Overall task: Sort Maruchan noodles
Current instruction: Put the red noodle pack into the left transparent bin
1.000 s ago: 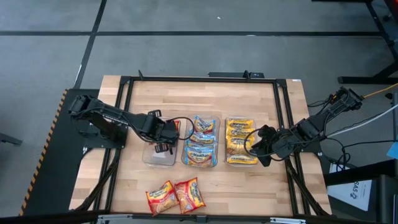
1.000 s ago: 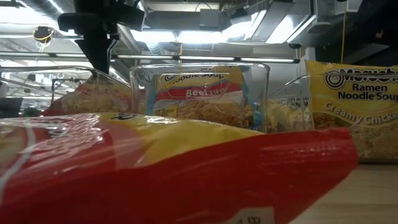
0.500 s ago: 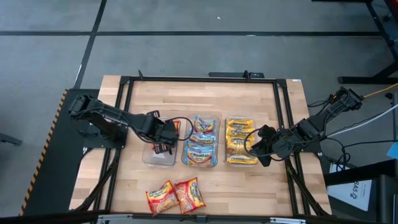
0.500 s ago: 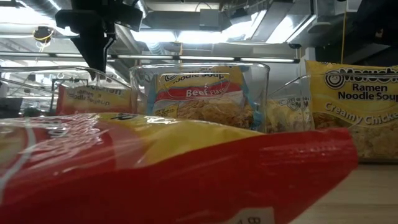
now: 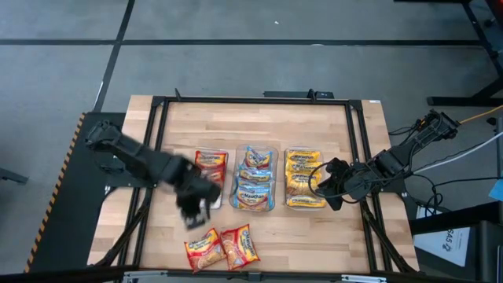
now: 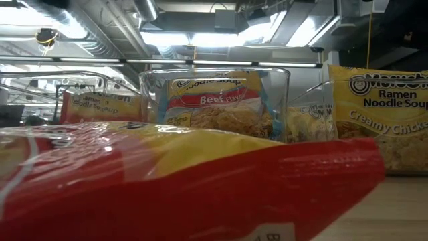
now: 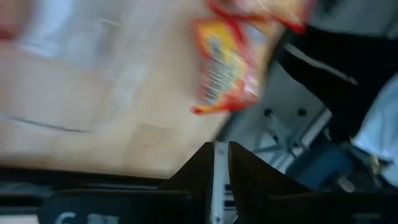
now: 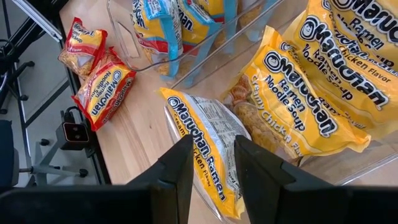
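The left gripper [image 5: 191,214], fingers nearly together and empty, has swung from the left tub [image 5: 187,198], leaving a red packet [image 5: 211,164] there, toward two loose red packets [image 5: 222,248] at the near edge; middle tub [image 5: 271,189] holds blue, right tub [image 5: 288,204] yellow, beside which the right gripper [image 5: 324,182] hangs still and empty.
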